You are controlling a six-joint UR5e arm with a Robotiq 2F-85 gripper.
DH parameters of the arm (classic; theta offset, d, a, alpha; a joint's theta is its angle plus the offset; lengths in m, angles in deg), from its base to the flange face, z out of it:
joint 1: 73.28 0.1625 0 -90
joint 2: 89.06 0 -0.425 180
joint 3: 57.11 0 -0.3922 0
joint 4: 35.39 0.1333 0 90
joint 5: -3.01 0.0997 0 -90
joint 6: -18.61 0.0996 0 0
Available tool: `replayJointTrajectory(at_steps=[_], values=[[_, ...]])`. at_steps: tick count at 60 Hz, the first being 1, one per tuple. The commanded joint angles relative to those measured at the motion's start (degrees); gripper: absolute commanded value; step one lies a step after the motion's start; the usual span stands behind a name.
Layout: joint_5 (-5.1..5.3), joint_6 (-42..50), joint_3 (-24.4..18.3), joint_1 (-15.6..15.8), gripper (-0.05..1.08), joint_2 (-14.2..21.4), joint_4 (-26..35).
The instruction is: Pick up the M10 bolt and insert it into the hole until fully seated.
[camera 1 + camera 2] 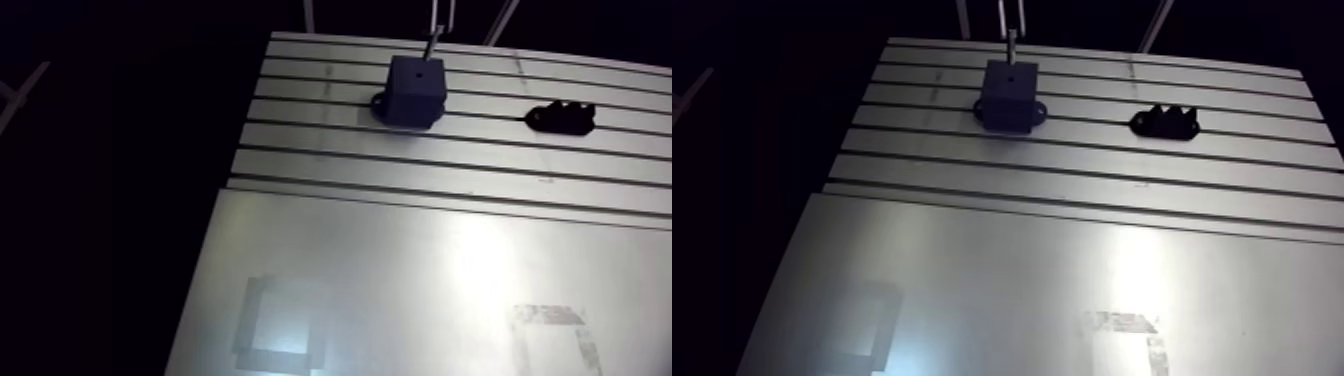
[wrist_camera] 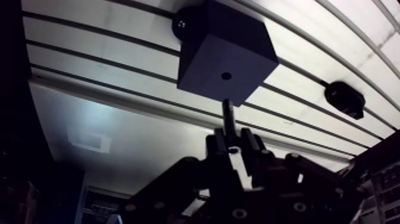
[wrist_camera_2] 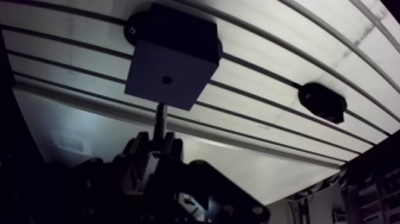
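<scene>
On the slotted desk [image 1: 400, 165] sits a dark square block [image 1: 415, 88] with a flat foot sticking out at its base, one screw visible in that foot in the wrist view. Top face of the block has a single small hole [image 2: 226, 75], open, nothing in it. Off to one side on the same grooved part, well apart from the block, lies a small black lumpy bracket [image 1: 560, 117]; it is not between the claw and the block. Nearer the camera in the arm view the grooves end and a smooth plate [image 1: 420, 270] begins, with a pale square outline [image 1: 280, 325] and a second taped-looking mark [image 1: 550, 330] on it, both far from the block. Nothing lies across the block's top. Claw [image 2: 233, 140] is clenched on the bolt [image 2: 228, 116]: the fingers [image 2: 253, 143] pinch its lower part and the plain dark shaft sticks straight out ahead of them, toward the block. Bolt tip is close to the block's top face, near the edge on the claw side and short of the hole, not inserted. Cannot tell if the tip touches the face. In the arm view the bolt hangs upright right over the block.
</scene>
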Motion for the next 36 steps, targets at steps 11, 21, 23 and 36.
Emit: replayJointTrajectory(at_steps=[11, 21, 23, 36], values=[[-0.02, 0.0, 0.0, 0.1, 1.08, -0.1, -0.8], [-0.02, 0.0, 0.1, -0.1, 1.08, -0.2, -0.8], [-0.02, 0.0, 0.1, -0.1, 1.08, -0.2, -0.7], [-0.02, 0.0, 0.2, 0.0, 1.08, -0.3, -0.8]])
